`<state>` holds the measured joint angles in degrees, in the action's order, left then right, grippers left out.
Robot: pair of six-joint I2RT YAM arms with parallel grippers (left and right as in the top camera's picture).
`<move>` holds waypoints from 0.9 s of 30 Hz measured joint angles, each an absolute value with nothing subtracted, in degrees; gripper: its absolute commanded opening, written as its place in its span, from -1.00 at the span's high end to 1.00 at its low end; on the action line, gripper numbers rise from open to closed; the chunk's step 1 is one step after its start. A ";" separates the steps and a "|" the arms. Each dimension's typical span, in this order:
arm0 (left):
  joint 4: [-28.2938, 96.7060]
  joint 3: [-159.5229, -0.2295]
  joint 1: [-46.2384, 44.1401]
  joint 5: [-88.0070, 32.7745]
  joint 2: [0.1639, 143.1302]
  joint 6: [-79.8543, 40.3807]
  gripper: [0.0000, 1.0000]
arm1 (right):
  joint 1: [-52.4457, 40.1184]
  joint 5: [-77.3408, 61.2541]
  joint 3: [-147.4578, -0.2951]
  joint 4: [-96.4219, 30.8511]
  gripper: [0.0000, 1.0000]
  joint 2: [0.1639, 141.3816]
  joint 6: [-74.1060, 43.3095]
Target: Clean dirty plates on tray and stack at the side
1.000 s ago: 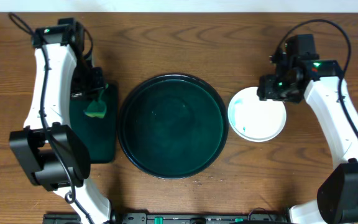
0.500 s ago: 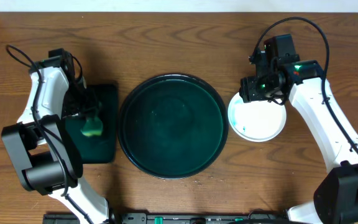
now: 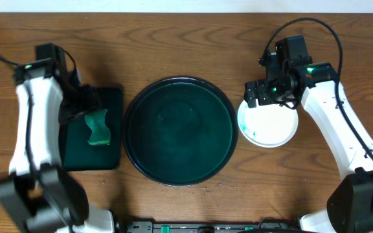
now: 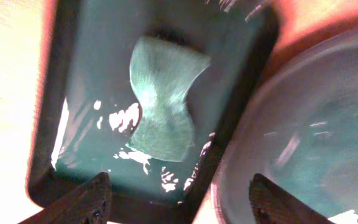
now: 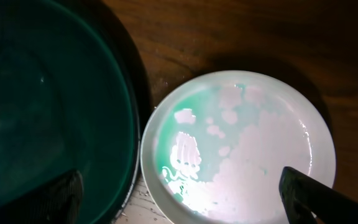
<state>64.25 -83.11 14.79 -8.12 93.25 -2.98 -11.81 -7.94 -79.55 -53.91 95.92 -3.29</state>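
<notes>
The large round dark green tray point(image 3: 180, 131) lies at the table's middle, and no plate is on it. A white plate point(image 3: 269, 123) with a teal smear rests on the table just right of the tray; in the right wrist view the plate point(image 5: 241, 149) touches the tray's rim point(image 5: 132, 124). My right gripper point(image 3: 266, 100) hovers over the plate's far edge, open and holding nothing point(image 5: 188, 199). My left gripper point(image 3: 86, 107) is open above the rectangular tray, with nothing between its fingers point(image 4: 182, 199).
A green sponge point(image 3: 98, 126) lies loose on the small rectangular dark tray point(image 3: 112, 97) left of the round tray; the left wrist view shows the sponge point(image 4: 163, 102) on wet, shiny tray floor point(image 4: 86, 93). Bare wooden table surrounds everything.
My left gripper has opened and let go of the sponge, which now lies on the rectangular tray. My right gripper has shifted slightly left and opened wider over the plate.
</notes>
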 measured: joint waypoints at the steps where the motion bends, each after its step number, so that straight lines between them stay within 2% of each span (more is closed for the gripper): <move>1: 64.12 -83.66 14.79 -8.75 90.35 -2.98 -0.45 | -11.81 -7.92 -79.75 -54.28 -0.98 95.92 -3.29; 6: 64.03 -84.82 14.79 -10.33 77.23 -2.98 -0.46 | -11.09 -7.94 -83.46 -57.91 -0.98 94.87 -3.33; 10: 64.07 -84.86 14.79 -10.63 72.47 -2.98 -0.47 | -8.38 -7.94 -88.58 -60.58 -0.99 89.95 -3.36; 19: 64.07 -84.86 14.79 -10.66 68.88 -2.98 -0.47 | -4.56 -7.94 -92.09 -60.95 -0.99 73.71 -3.36; 27: 64.07 -84.86 14.79 -10.63 68.95 -2.98 -0.47 | -4.56 -7.40 -92.09 -61.73 -0.99 71.59 -3.03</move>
